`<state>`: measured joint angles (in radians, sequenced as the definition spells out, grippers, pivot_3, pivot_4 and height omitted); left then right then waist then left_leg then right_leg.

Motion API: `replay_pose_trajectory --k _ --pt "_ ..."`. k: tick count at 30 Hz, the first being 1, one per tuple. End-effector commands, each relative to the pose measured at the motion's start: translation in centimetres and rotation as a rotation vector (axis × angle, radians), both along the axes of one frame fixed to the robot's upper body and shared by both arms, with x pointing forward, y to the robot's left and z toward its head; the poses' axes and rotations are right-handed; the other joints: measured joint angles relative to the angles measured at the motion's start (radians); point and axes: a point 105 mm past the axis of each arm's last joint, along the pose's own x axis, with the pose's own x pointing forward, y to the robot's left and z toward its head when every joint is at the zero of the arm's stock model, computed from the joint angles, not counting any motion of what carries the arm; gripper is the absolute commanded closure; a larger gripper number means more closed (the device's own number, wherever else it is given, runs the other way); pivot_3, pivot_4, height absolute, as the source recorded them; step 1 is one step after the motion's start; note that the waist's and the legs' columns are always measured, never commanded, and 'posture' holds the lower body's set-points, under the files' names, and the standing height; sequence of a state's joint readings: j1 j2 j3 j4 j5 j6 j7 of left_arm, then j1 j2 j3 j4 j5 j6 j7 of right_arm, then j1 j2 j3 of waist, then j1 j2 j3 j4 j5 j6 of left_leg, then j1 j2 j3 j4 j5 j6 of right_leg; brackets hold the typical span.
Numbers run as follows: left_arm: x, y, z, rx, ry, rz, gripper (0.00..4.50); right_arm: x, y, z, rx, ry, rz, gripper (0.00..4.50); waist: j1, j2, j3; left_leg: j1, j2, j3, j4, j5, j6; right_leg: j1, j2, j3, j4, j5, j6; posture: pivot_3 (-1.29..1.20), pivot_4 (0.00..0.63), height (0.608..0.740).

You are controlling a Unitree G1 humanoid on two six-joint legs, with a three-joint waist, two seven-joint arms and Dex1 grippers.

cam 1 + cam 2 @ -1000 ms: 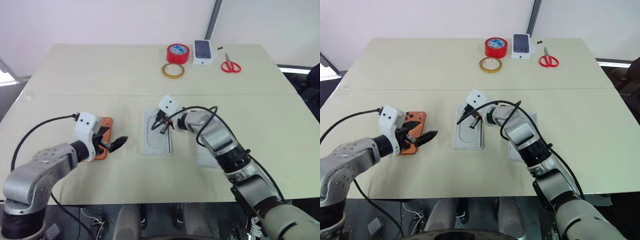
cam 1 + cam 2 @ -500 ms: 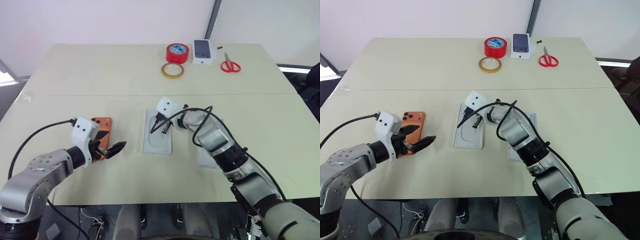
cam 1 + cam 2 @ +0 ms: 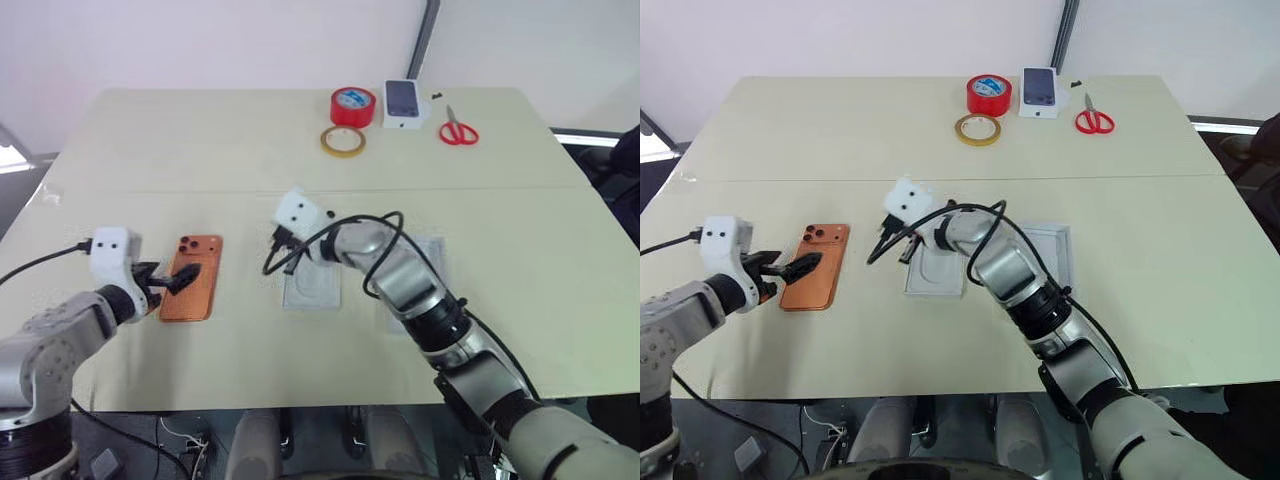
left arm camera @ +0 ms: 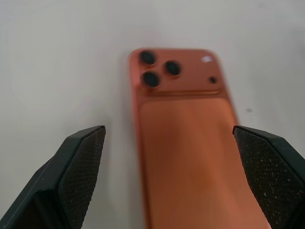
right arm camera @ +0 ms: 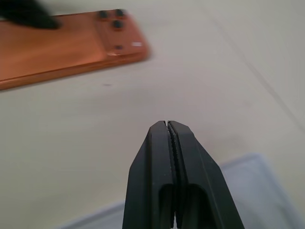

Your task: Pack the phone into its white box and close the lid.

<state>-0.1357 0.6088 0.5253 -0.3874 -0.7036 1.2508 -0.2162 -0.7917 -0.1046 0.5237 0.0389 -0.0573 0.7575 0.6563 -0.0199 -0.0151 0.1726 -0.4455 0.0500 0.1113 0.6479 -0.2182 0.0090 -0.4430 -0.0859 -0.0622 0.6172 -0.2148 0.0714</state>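
The orange phone (image 3: 192, 280) lies flat on the table, camera block at its far end, also seen as the phone (image 4: 183, 133) and the phone (image 5: 62, 43). My left gripper (image 3: 788, 266) is open at the phone's near left edge, one finger over the phone, gripping nothing. To the phone's right, my right gripper (image 3: 270, 268) is shut and empty, its tip (image 5: 167, 125) just left of the white moulded insert (image 3: 932, 280). The white box (image 3: 1053, 248) lies open to the right, partly behind my right arm.
At the table's far edge are a red tape roll (image 3: 355, 104), a tan tape ring (image 3: 344, 141), a small white box with a dark phone picture (image 3: 403, 102) and red scissors (image 3: 459, 130). Bare tabletop lies between phone and insert.
My left gripper has swung left, uncovering most of the phone. My right gripper has moved left from over the insert toward the phone. Phone, insert and box stayed put.
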Motion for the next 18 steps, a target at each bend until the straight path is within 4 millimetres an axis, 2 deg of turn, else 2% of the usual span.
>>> replay_pose_trajectory --k 1,5,9,12,18 --pt "-0.3 0.8 0.3 -0.012 0.048 0.032 0.00 -1.1 2.2 0.0 -0.042 -0.012 0.082 4.45 0.000 0.000 0.000 0.000 0.000 0.000 0.000 0.000 0.000 0.000 0.000 0.000 0.000 0.000 0.000 0.00 0.150 0.740" --pt "-0.5 0.7 -0.5 -0.035 0.118 0.024 0.00 -1.9 3.5 -1.5 -0.114 -0.007 0.136 4.45 0.000 -0.001 0.000 0.000 0.000 0.000 0.000 -0.001 -0.003 0.000 -0.001 0.000 0.000 0.000 0.000 0.00 0.150 0.740" --pt "-0.7 -2.4 -2.1 -0.081 0.220 -0.114 0.00 -2.6 4.6 -3.0 -0.173 -0.006 0.188 4.45 -0.001 0.000 -0.001 0.001 -0.001 0.000 0.000 -0.001 -0.003 0.000 -0.002 0.000 0.000 0.000 0.000 0.00 0.150 0.740" --pt "-0.7 -3.7 -2.3 -0.104 0.231 -0.153 0.00 -2.5 4.7 -3.1 -0.168 -0.008 0.187 4.45 0.001 0.000 -0.001 0.002 -0.001 0.000 -0.001 -0.001 -0.003 -0.001 -0.003 0.000 0.000 0.000 0.000 0.00 0.150 0.740" --pt "-0.7 -7.5 -2.2 -0.214 0.226 -0.260 0.00 -2.0 4.1 -2.8 -0.162 -0.014 0.167 4.45 0.007 0.000 -0.003 0.003 -0.002 -0.001 -0.002 -0.001 -0.004 -0.002 -0.008 0.000 -0.001 0.000 0.000 0.00 0.150 0.740"
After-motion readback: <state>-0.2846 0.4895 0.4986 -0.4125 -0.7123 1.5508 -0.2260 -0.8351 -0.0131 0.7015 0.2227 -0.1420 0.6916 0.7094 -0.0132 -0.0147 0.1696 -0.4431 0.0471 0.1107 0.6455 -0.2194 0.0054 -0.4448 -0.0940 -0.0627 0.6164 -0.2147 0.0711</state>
